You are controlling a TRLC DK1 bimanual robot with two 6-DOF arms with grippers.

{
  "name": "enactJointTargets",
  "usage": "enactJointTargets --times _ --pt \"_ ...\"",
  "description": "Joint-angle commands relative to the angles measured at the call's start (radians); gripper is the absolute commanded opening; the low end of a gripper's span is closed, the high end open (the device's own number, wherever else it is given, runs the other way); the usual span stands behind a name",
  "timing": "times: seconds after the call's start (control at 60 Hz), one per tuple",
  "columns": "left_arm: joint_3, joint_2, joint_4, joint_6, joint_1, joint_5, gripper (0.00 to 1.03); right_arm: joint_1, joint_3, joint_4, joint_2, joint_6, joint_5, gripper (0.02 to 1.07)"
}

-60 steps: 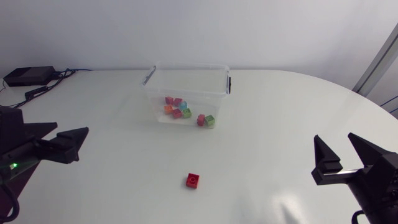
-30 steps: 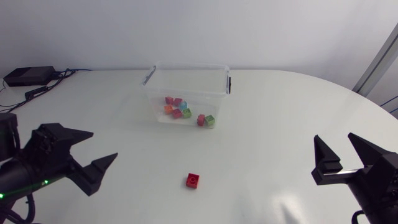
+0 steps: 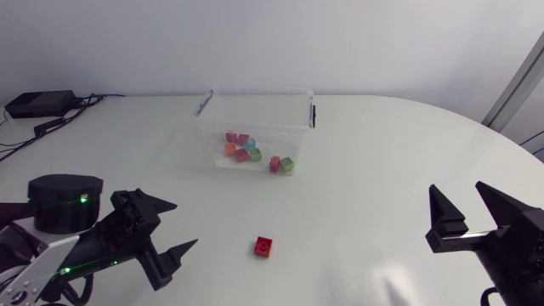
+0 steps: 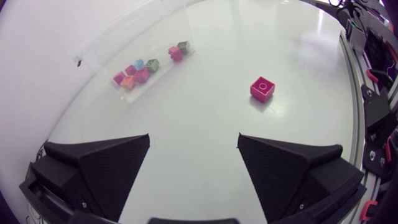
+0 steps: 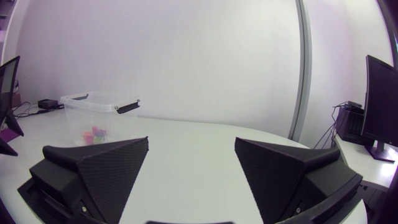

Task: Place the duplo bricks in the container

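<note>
One red duplo brick [image 3: 263, 246] lies loose on the white table, in front of the clear plastic container [image 3: 255, 110]. Several coloured bricks [image 3: 253, 152] lie inside the container. My left gripper [image 3: 167, 229] hangs open a short way left of the red brick, fingers pointing toward it. In the left wrist view the red brick [image 4: 262, 88] lies ahead of the open gripper [image 4: 194, 144], nearer one finger, and the container's bricks [image 4: 144, 66] lie farther off. My right gripper [image 3: 466, 207] stands open at the table's right, far from the brick; its wrist view shows the container [image 5: 96, 107] in the distance.
A black box with cables [image 3: 38, 104] sits at the table's far left corner. The table's rounded edge [image 3: 476, 127] curves along the right side.
My left arm has swung from the left edge forward and to the right, bringing its open gripper close to the red brick. The right arm and the bricks have stayed put.
</note>
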Motion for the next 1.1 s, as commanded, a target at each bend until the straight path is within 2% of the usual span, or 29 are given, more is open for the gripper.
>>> enactJointTargets --times 0.0,0.183,0.383,0.55,0.783,0.933,1.083 --pt "0.03 0.108 0.04 0.038 -0.024 0.021 0.99 -0.004 -0.029 -0.007 -0.006 -0.012 -0.002 1.02" --pt "0.125 0.315 0.091 0.087 -0.054 0.058 0.99 -0.004 -0.029 -0.007 -0.006 -0.012 -0.002 1.02" --pt "0.188 0.448 0.175 0.087 -0.071 0.159 0.99 -0.004 -0.029 -0.007 -0.006 -0.012 -0.002 1.02" --pt "0.198 0.528 0.227 0.098 -0.105 0.199 0.99 -0.004 -0.029 -0.007 -0.006 -0.012 -0.002 1.02" --pt "0.241 0.608 0.2 0.169 -0.108 0.248 0.99 -0.004 -0.029 -0.009 -0.006 -0.012 -0.002 1.02" --pt "0.264 0.67 0.2 0.181 -0.148 0.25 0.99 -0.004 -0.029 -0.007 -0.006 -0.012 -0.002 1.02" --pt "0.284 0.712 0.177 0.225 -0.157 0.274 0.99 -0.004 -0.029 -0.007 -0.006 -0.012 -0.002 1.02"
